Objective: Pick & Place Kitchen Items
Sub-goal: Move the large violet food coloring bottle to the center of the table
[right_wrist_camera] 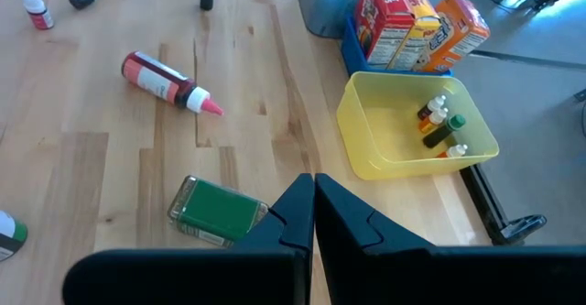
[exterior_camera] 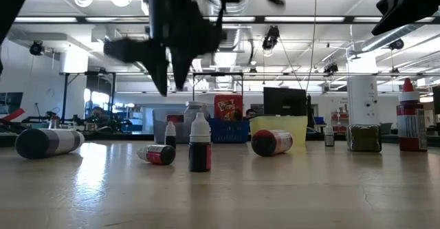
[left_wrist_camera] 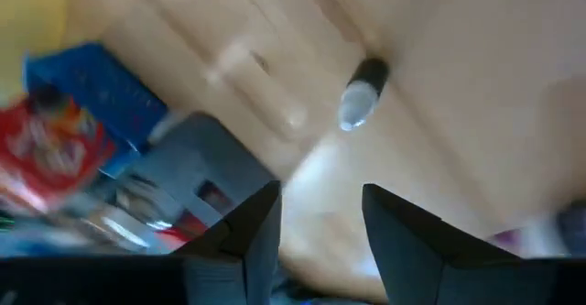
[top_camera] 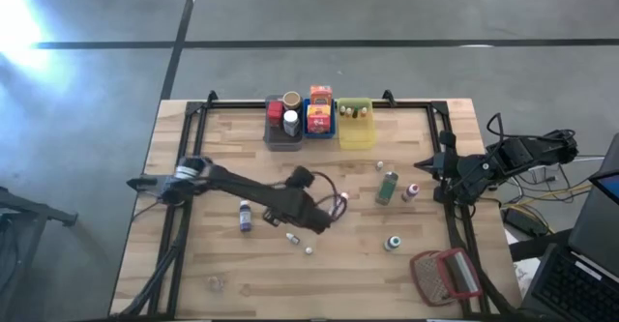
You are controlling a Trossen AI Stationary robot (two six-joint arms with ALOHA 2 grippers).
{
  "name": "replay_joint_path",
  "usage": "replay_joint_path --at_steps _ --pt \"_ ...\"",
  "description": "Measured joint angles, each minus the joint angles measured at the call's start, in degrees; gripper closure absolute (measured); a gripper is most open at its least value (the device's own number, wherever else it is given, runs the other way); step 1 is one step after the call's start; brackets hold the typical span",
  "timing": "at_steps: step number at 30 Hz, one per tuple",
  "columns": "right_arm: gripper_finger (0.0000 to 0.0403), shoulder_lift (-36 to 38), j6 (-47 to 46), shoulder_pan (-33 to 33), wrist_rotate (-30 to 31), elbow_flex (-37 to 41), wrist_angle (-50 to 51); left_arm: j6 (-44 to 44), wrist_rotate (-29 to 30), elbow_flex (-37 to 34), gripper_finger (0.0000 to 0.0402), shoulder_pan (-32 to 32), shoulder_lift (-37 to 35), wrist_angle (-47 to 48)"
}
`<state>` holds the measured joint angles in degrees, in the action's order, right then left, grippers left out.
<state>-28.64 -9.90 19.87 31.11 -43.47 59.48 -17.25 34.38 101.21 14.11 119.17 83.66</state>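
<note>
My left gripper [top_camera: 327,214] [exterior_camera: 172,81] hangs open above the middle of the table, nothing between its fingers [left_wrist_camera: 256,236]. Beyond it a small dark dropper bottle [left_wrist_camera: 362,94] stands upright on the wood. Other kitchen items lie scattered on the table: a green jar [top_camera: 388,187] [right_wrist_camera: 215,212] on its side, a red bottle with a pink tip [right_wrist_camera: 169,81] lying down, a bluish bottle [top_camera: 245,216], and small bottles [top_camera: 292,237] [exterior_camera: 199,143]. My right gripper [top_camera: 426,164] [right_wrist_camera: 313,204] waits shut over the table's right side, holding nothing.
Three bins stand in a row at the far edge: a grey bin [top_camera: 272,136] with jars, a blue bin [top_camera: 319,131] with boxes, and a yellow bin [top_camera: 356,136] [right_wrist_camera: 366,154] with small bottles. A red-framed mesh object [top_camera: 445,274] lies at the near right corner.
</note>
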Motion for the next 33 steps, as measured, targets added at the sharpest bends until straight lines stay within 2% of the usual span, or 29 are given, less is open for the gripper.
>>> replay_joint_path --at_steps 4,7,18,21,25,33 --pt "0.0394 0.0 0.01 0.0 -0.01 0.01 -0.02 13.49 -6.75 -2.46 0.0244 -0.84 -8.73 -3.78" --pt "0.0394 0.0 -0.01 0.01 -0.02 0.01 0.0 18.64 -8.94 -7.93 0.0244 -1.18 -17.35 -12.1" --pt "0.0394 0.0 -0.01 -0.01 0.0 -0.01 0.0 19.01 -7.31 -43.4 0.0263 -0.99 -51.21 -61.59" --pt "0.0394 0.0 0.0 0.0 -0.01 0.01 0.0 21.79 -7.34 -51.99 0.0273 -0.92 -58.61 -70.94" --pt "0.0394 0.0 -0.01 -0.01 -0.02 0.01 0.0 29.2 -7.54 -61.14 0.028 -0.94 -66.86 -77.16" --pt "0.0394 0.0 0.0 -0.01 0.0 -0.01 0.0 51.12 -10.03 -73.4 0.0278 -0.95 -77.79 -79.02"
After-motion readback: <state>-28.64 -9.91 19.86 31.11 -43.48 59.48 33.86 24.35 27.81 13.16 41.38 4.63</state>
